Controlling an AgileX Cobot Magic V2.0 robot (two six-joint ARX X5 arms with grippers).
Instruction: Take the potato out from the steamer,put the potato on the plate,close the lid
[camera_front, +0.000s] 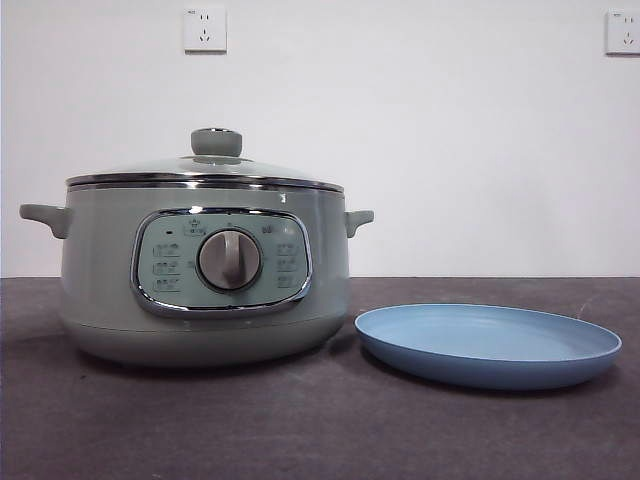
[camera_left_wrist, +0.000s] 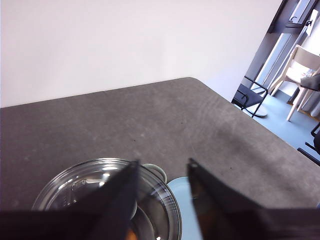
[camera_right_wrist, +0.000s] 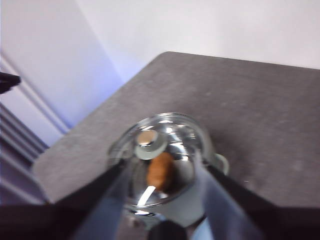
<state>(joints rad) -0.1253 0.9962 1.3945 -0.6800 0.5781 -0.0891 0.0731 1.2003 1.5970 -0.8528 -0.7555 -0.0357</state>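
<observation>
The sage-green steamer (camera_front: 200, 300) stands on the left of the table with the glass lid (camera_front: 205, 172) shut on it. The light-blue plate (camera_front: 488, 345) lies empty to its right. The potato (camera_right_wrist: 160, 171) shows in the right wrist view and, in part, in the left one, orange-brown, inside the pot under the glass. Both arms are out of the front view. My left gripper (camera_left_wrist: 163, 162) is open, high above the lid (camera_left_wrist: 90, 185) and the plate's edge (camera_left_wrist: 180, 192). My right gripper (camera_right_wrist: 162, 160) is open, high above the lid's knob (camera_right_wrist: 149, 142).
The dark grey table (camera_front: 300, 430) runs to a white wall with two sockets (camera_front: 204, 29) (camera_front: 622, 31). The left wrist view shows the table's rounded far corner (camera_left_wrist: 192, 80) and a chair (camera_left_wrist: 300, 70) beyond it.
</observation>
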